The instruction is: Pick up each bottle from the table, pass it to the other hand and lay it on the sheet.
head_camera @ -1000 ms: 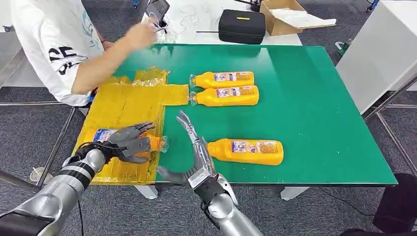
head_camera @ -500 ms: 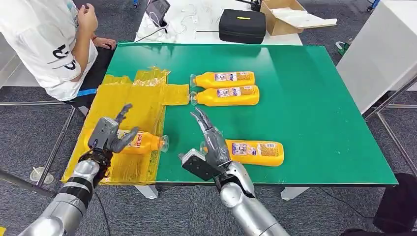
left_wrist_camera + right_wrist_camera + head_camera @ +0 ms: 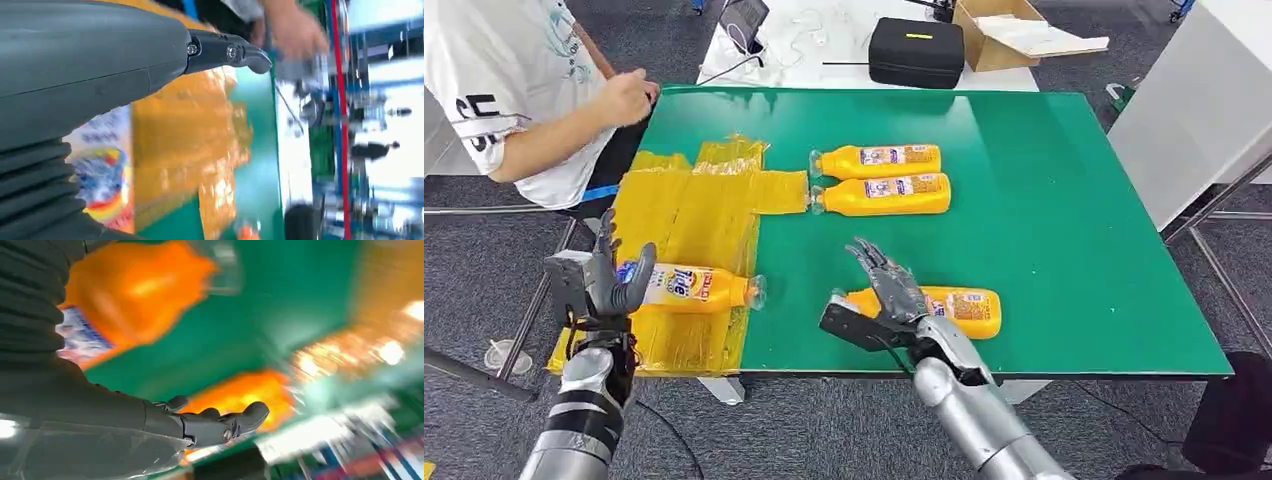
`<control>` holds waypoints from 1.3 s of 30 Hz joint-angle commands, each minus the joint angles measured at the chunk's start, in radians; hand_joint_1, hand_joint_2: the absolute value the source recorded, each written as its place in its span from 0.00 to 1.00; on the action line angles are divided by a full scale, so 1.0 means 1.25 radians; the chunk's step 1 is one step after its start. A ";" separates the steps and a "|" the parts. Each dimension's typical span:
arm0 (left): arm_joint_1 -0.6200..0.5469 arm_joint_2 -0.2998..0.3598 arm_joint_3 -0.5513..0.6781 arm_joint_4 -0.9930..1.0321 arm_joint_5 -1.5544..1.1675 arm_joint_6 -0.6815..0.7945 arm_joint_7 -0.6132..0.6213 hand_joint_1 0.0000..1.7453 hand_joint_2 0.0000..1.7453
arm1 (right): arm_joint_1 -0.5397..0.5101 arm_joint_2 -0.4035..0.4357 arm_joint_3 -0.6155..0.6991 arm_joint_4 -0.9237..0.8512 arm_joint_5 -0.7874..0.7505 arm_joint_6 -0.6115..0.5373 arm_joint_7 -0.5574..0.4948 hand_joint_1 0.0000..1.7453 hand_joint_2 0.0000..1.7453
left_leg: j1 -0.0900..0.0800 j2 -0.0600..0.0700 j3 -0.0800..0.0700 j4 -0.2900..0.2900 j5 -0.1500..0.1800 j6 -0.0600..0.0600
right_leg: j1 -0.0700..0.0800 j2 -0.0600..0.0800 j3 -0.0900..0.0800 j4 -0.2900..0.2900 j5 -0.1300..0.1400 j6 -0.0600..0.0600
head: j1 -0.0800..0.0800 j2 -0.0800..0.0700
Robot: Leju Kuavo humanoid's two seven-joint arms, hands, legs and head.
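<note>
Fingers of the right hand (image 3: 886, 292) spread open over the cap end of the near bottle (image 3: 944, 310), holding nothing. A glancing touch could roll it toward the table's front edge (image 3: 1024, 374) at 6 o'clock, just beside it. Open green lies toward 3 o'clock. At 9 o'clock the left hand (image 3: 609, 280), open and empty, stands by the bottle on the sheet (image 3: 686, 288). The yellow sheet (image 3: 694, 210) overhangs the edge there.

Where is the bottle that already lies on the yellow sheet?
In the head view, the bottle lies on the yellow sheet near the table's front left edge, beside the left hand, cap toward the green mat.
</note>
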 commanded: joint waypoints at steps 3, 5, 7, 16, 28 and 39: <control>0.036 -0.037 0.056 -0.027 0.005 -0.004 0.004 0.00 1.00 | -0.073 -0.142 0.036 0.077 -0.014 0.119 0.028 0.00 1.00 | 0.000 0.000 0.001 0.000 -0.001 0.001 | 0.000 -0.001 0.002 0.000 -0.001 -0.001 | 0.000 0.000; 0.036 -0.037 0.053 -0.025 0.004 -0.001 0.004 0.00 1.00 | -0.076 -0.157 0.047 0.077 -0.017 0.124 0.026 0.00 1.00 | 0.000 0.000 0.002 0.000 -0.001 0.001 | 0.000 -0.001 0.002 0.000 -0.001 -0.001 | 0.000 0.000; 0.037 -0.037 0.053 -0.026 0.008 -0.004 0.004 0.00 1.00 | -0.070 -0.170 0.051 0.056 -0.019 0.123 0.028 0.00 1.00 | 0.000 0.000 0.001 0.000 -0.001 0.001 | 0.000 -0.001 0.001 0.000 0.000 -0.001 | 0.000 0.000; 0.039 -0.036 0.052 -0.018 0.009 -0.007 0.004 0.00 1.00 | -0.062 -0.208 0.066 0.007 -0.013 0.148 0.057 0.00 1.00 | 0.000 0.000 0.001 0.000 -0.001 0.001 | 0.000 0.000 0.001 0.000 -0.001 -0.001 | 0.000 0.000; 0.022 -0.040 0.047 0.020 0.013 -0.008 0.004 0.00 1.00 | -0.105 -0.332 0.124 -0.029 -0.074 0.312 0.066 0.00 1.00 | 0.000 0.000 0.002 0.000 -0.001 0.001 | 0.000 -0.001 0.003 0.000 -0.001 -0.001 | 0.000 0.000; 0.009 -0.046 0.043 0.038 0.015 -0.010 0.004 0.00 1.00 | -0.110 -0.339 0.163 -0.019 -0.109 0.333 0.064 1.00 1.00 | 0.000 0.000 0.002 0.000 -0.001 0.001 | 0.001 0.000 0.002 0.000 0.000 -0.001 | 0.000 0.000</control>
